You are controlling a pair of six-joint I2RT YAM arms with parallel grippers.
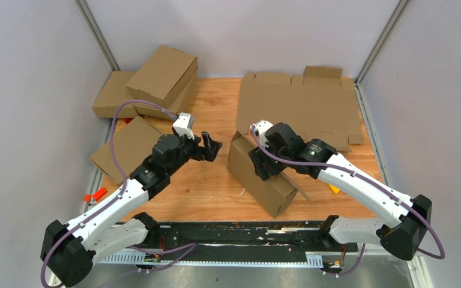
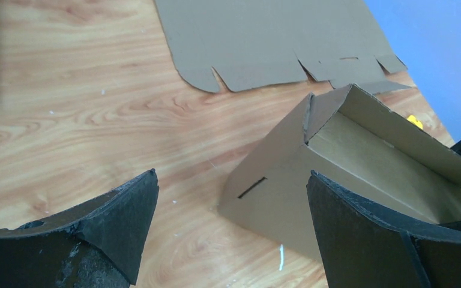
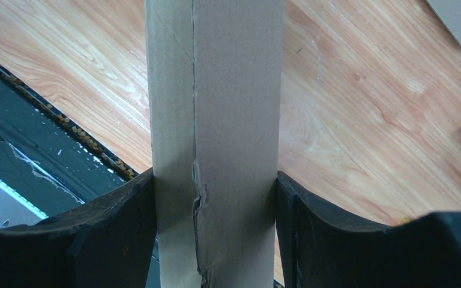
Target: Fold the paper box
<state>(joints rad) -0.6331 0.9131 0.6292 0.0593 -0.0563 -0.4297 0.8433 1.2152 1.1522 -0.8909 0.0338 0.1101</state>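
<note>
I have 2 grippers. My right gripper [image 3: 216, 207] is clamped across the width of the paper box [image 1: 265, 179], which stands partly folded mid-bench [image 1: 204, 187]. My left gripper [image 1: 211, 146] hangs just left of that box, jaws wide apart and empty. Behind the box lies 1 flat die-cut sheet [image 1: 300, 105]. Well left of it I count at least 3 other boxes [image 1: 162, 73].
</note>
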